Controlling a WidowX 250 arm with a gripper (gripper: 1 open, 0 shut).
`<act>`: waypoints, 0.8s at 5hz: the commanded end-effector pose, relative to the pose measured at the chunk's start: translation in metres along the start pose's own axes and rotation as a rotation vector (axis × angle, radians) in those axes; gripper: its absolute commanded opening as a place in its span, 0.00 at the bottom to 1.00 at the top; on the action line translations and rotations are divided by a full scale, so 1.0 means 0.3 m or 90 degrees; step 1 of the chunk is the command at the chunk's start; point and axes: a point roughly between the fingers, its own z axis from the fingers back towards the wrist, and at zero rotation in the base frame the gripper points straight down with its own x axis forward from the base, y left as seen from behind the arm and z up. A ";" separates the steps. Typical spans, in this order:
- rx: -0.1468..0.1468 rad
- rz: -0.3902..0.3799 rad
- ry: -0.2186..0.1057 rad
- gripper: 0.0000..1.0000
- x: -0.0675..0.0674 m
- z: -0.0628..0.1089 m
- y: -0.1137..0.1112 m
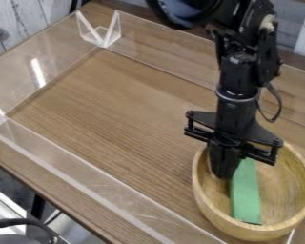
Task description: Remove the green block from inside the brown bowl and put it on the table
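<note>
— Where's the green block?
— Inside the brown bowl, lying lengthwise across its middle.
— And the gripper?
— Pointing straight down into the bowl, fingers together at the block's far end. Whether they pinch it, I can't tell.

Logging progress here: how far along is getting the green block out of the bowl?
Done: the gripper is down inside the brown bowl, closed at the far end of the green block. In hand: the grasp; whether it holds is unclear. Left: the block lies in the bowl; lifting it onto the table remains.
</note>
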 end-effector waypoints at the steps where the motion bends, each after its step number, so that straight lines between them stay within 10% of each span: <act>1: -0.005 -0.007 -0.013 0.00 0.009 0.016 -0.011; 2: -0.005 -0.007 -0.009 0.00 0.008 0.013 -0.011; 3: -0.004 -0.008 -0.006 1.00 0.008 0.014 -0.012; 4: -0.004 -0.008 -0.003 0.00 0.007 0.012 -0.014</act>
